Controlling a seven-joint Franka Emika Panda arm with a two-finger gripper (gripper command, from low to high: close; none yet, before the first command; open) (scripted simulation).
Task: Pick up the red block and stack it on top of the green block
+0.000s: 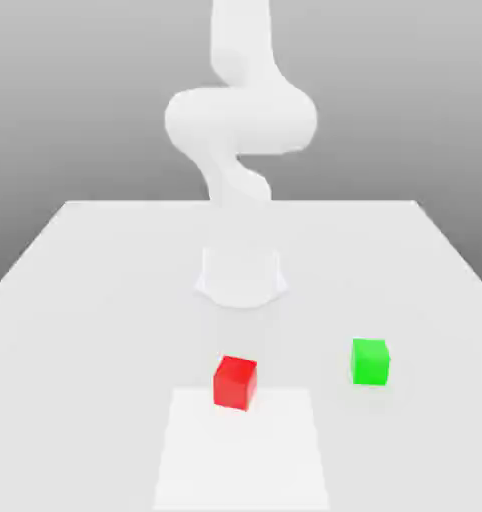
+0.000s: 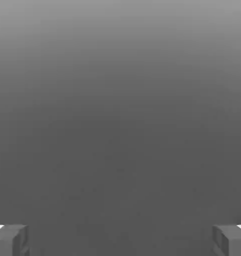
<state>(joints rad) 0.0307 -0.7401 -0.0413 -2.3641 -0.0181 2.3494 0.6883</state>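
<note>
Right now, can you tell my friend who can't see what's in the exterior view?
A small bright-red cube sits on the table in front of a white arm, overlapping a paler rectangle; a small bright-green cube stands apart, toward the exterior view's right.

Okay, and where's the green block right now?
In the exterior view, the green block sits on the table toward the exterior view's right, with the red block to its left.

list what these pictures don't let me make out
- Red block: its underside, hidden in the exterior view by the block itself.
- Green block: its underside, hidden there the same way.
- Arm: its upper part, cut off by the exterior view's top edge.
</note>
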